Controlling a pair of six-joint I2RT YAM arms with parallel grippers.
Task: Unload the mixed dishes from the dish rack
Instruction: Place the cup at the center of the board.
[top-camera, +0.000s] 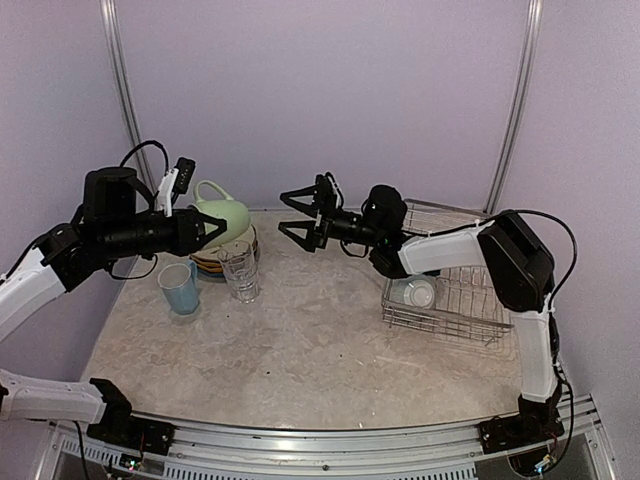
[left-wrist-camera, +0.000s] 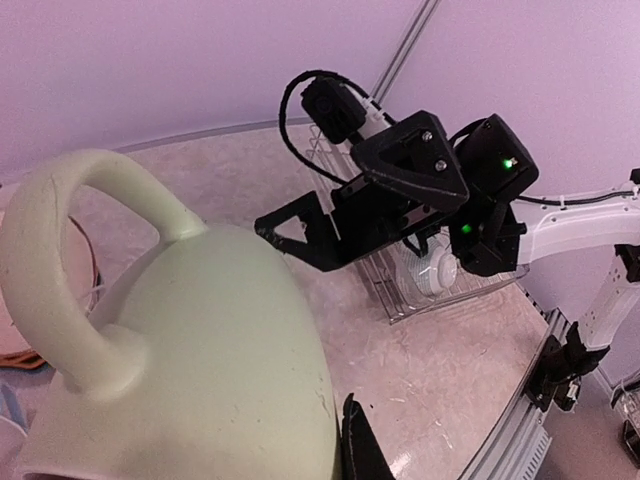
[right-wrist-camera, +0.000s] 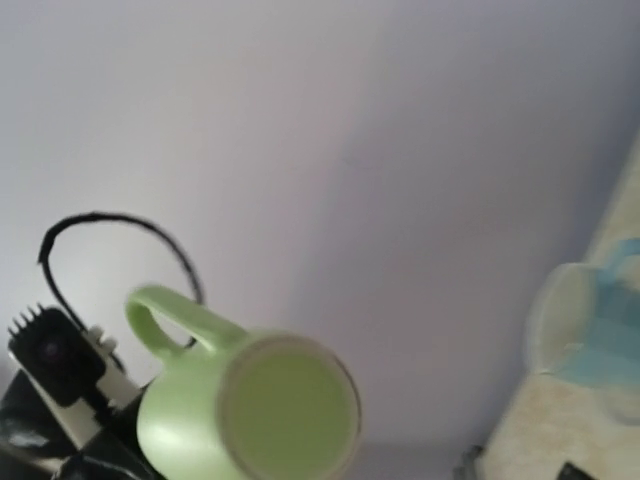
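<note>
My left gripper (top-camera: 218, 230) is shut on a pale green mug (top-camera: 226, 214) and holds it in the air over the stack of plates (top-camera: 207, 264) at the back left. In the left wrist view the mug (left-wrist-camera: 180, 340) fills the left half of the frame, with one fingertip (left-wrist-camera: 358, 448) against its side. My right gripper (top-camera: 292, 216) is open and empty, level with the mug and a short way to its right; it also shows in the left wrist view (left-wrist-camera: 350, 195). The right wrist view faces the mug's base (right-wrist-camera: 285, 410). The silver wire dish rack (top-camera: 440, 328) stands at the right with a white cup (top-camera: 415, 292) in it.
A light blue mug (top-camera: 180, 288) and a clear glass tumbler (top-camera: 240, 270) stand on the table in front of the plates. Metal posts run up the back wall. The table's front rail lies along the near edge.
</note>
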